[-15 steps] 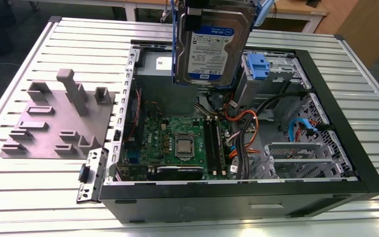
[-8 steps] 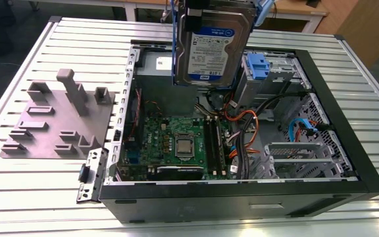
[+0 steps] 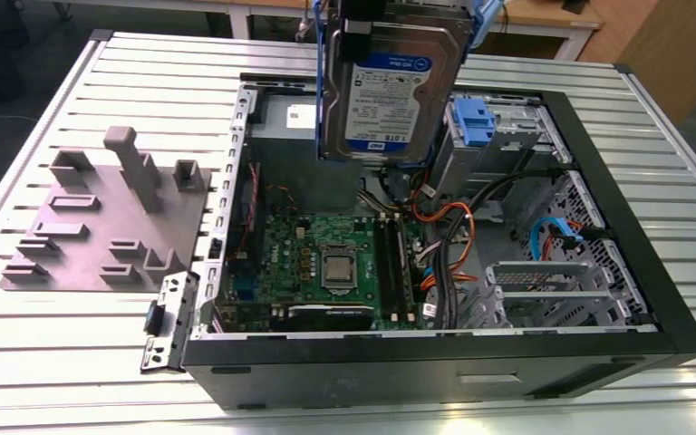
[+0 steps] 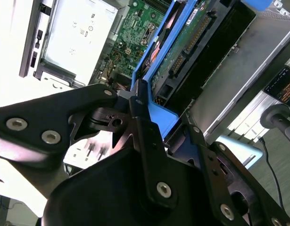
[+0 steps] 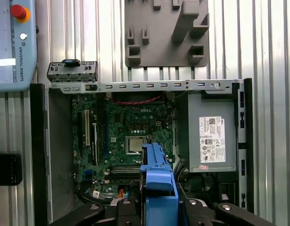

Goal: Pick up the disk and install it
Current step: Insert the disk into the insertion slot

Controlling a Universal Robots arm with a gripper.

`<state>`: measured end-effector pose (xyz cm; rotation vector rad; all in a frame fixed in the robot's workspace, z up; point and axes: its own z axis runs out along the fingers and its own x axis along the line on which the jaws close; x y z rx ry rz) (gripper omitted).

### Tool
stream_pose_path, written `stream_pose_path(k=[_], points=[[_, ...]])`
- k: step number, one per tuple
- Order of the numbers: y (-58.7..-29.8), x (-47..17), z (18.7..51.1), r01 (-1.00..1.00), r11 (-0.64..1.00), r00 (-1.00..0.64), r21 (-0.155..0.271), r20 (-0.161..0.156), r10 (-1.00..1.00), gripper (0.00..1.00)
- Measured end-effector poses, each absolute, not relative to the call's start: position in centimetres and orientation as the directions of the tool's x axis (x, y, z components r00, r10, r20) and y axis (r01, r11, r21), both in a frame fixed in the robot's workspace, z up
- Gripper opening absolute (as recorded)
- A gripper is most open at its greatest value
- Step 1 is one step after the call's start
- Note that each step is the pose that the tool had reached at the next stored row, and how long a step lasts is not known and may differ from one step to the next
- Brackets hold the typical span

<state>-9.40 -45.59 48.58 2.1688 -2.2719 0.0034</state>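
Pincer (image 4: 163,117) arms, black and bolted, close from above on the blue plastic carrier of the disk (image 3: 391,91), which hangs upright over the far half of the open case (image 3: 445,358), touching nothing inside. Below it lie the motherboard (image 3: 323,263) and a tangle of orange and black cables (image 3: 445,227), with the drive cage (image 3: 493,136) just beside it on the exterior view's right. The likely hazards: a low corner snagging those cables or striking the cage wall if the disk descends off line, and the drive shifting because the fingers (image 4: 140,122) bear on flexible plastic, not metal. The disk is a flat silver-grey slab with a white-and-blue label, its green circuit board and exposed connector visible in the second wrist view. A grey fixture plate (image 3: 94,227) sits on the slatted desk (image 3: 82,362), well apart.
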Motion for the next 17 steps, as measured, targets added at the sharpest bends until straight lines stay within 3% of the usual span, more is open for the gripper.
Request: stream_pose_path(k=[17], points=[[-47.7,-9.4,48.5,-0.999,0.046,-0.046,-0.001,0.002,-0.999,0.37]])
